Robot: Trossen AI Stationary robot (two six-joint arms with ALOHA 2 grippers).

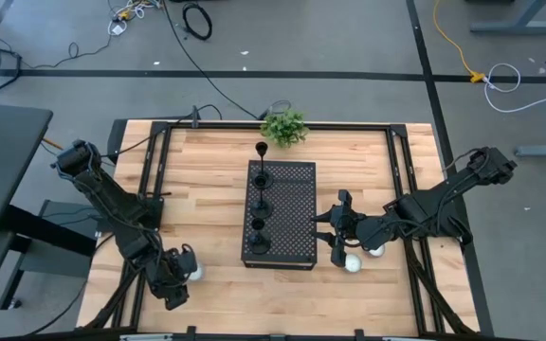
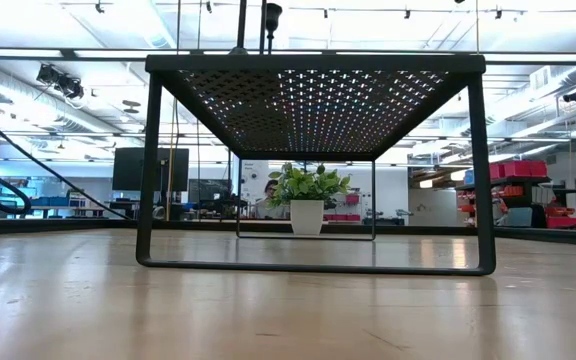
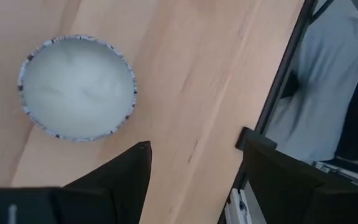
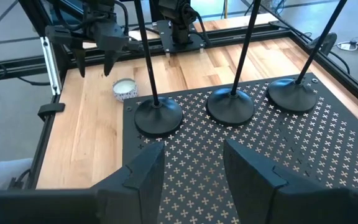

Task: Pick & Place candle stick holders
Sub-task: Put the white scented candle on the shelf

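Three black candle stick holders stand by their round bases (image 4: 158, 116), (image 4: 230, 106), (image 4: 293, 95) in a row on the black perforated box (image 1: 290, 216), along its left side. Their thin stems rise out of the right wrist view. My right gripper (image 4: 194, 163) is open at the box's right side, facing the holders, with nothing between its fingers. My left gripper (image 3: 194, 167) is open at the table's near left, just above the wood. A small white candle (image 3: 76, 87) sits on the table just past its fingertips, untouched.
A small potted plant (image 1: 284, 127) stands at the table's far edge behind the box. Two more white candles (image 1: 352, 264), (image 1: 375, 250) lie by my right gripper. A black metal frame (image 1: 401, 170) runs around the tabletop. Bare wood lies to the left of the box.
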